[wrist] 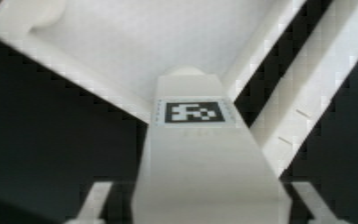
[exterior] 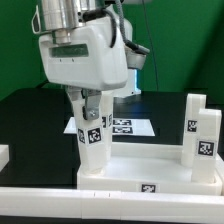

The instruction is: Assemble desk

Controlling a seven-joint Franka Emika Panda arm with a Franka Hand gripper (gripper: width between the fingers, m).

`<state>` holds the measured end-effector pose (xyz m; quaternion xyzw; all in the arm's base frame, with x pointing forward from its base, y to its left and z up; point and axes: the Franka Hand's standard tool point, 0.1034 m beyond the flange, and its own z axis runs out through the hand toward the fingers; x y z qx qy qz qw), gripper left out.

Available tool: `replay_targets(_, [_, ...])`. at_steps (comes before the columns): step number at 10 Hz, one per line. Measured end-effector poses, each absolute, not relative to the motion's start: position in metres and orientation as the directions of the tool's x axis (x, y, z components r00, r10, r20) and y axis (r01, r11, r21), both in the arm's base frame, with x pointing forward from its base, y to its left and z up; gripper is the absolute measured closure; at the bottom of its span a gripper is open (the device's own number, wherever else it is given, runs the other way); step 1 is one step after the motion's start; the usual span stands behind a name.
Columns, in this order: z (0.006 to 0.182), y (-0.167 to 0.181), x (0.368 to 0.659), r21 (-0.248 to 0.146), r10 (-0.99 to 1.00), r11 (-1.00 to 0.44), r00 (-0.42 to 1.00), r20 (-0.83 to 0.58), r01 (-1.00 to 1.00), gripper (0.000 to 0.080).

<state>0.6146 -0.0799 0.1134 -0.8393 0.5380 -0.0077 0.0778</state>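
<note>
Here the claw (exterior: 91,103) is closed on a white square-section leg (exterior: 92,140), holding it upright by its upper part over the corner of the tabletop (exterior: 150,170) nearest the exterior view's left. The leg's foot meets that corner; whether it is seated in a socket I cannot tell. Two more legs (exterior: 203,135) already stand upright at the corners toward the exterior view's right, well apart from the first, and another stands just behind it. All four legs are matte white plastic, straight-sided, each carrying a small black-and-white marker tag. The tabletop is a shallow white rectangle with a raised rim, lying on the black surface (exterior: 30,115). Behind it the flat marker board (exterior: 125,126) lies on that surface. The robot's housing above is glossy and rounded.

The wrist view looks down the held leg (wrist: 197,150), its tag sharp, with the pale fingers (wrist: 94,200) flanking its sides and the tabletop's rim (wrist: 282,80) running beyond; the other three legs and the marker board show only in the exterior view.
</note>
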Motion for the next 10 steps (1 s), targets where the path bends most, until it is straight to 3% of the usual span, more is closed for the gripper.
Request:
replay_targets(4, [0.1133,-0.0746,0.6155,-0.114,-0.987,-0.081,0.096,-0.129,-0.990,0.0509])
replay_targets(6, [0.1133,-0.0746,0.6156,-0.117,-0.985,-0.096,0.111,-0.130,-0.988,0.0509])
replay_targets(7, [0.1133,-0.0745,0.6156,-0.121,-0.982,-0.128,0.143,-0.126,-0.984,0.0457])
replay_targets(8, [0.1133,-0.0746,0.6156,-0.129,-0.972,-0.185,0.200,-0.119,-0.974,0.0457])
replay_targets(9, [0.1132,-0.0744,0.6156,-0.138,-0.953,-0.266,0.282,-0.107,-0.954,0.0269])
replay_targets(10, [0.1128,-0.0731,0.6156,-0.146,-0.927,-0.347,0.362,-0.096,-0.926,0.0176])
